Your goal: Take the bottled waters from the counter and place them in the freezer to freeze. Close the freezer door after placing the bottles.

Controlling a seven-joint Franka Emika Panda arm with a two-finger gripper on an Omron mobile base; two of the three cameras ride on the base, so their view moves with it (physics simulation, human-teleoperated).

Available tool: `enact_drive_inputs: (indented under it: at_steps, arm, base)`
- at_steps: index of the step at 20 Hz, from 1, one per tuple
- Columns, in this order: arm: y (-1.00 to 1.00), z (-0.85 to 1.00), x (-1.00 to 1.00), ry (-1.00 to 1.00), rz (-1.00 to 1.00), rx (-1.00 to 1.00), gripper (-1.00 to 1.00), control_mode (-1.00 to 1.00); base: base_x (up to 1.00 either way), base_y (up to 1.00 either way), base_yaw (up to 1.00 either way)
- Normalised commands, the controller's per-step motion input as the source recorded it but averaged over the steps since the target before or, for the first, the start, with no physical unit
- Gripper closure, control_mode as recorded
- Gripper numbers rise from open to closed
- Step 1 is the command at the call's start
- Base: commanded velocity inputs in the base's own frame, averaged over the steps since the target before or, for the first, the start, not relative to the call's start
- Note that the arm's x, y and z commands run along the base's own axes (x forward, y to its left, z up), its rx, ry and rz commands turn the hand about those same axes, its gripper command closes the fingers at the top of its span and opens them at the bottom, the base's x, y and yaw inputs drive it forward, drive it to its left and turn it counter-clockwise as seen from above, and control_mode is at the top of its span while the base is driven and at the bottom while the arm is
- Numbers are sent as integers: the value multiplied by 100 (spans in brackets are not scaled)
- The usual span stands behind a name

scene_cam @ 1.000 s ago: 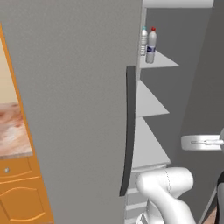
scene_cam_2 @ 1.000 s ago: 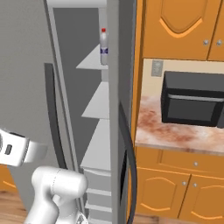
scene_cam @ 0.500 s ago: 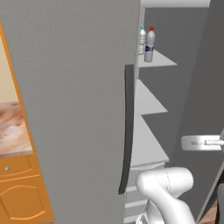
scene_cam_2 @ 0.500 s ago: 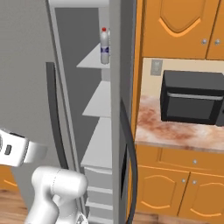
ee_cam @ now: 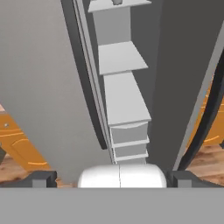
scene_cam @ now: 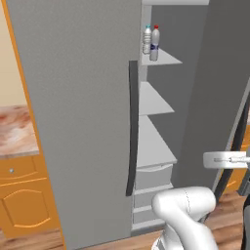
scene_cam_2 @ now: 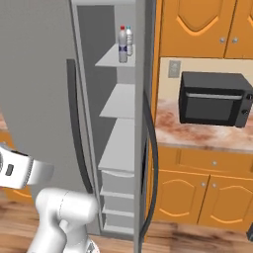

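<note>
Claw [ee_cam: 112, 180] spread wide, grasping nothing.
Both bottles [scene_cam: 151, 42] stand together on the freezer's [scene_cam_2: 118, 111] top shelf; the door [scene_cam: 83, 122] left of it still needs closing.

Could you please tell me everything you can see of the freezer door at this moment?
The freezer door is a tall, flat, plain grey panel, matte like painted metal. A long dark vertical bar handle runs along its free edge, bowed slightly outward. The door stands partly open, leaving a gap through which the white shelves show. Nothing touches it.
</note>
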Motion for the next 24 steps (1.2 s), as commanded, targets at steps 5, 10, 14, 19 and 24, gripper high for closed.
enact_drive_inputs:
  at_steps: [5, 10, 14, 19, 24]
  arm:
    - [0, 0, 0, 0, 0, 0, -100, 100]
    - [0, 0, 0, 0, 0, 0, -100, 100]
    - [0, 0, 0, 0, 0, 0, -100, 100]
    - [0, 0, 0, 0, 0, 0, -100, 100]
    - [0, 0, 0, 0, 0, 0, -100, 100]
  base:
    - [-39, -11, -2]
    - [-41, -28, 0]
    - [-19, -29, 0]
    - [0, -53, 0]
    - [0, -75, 0]
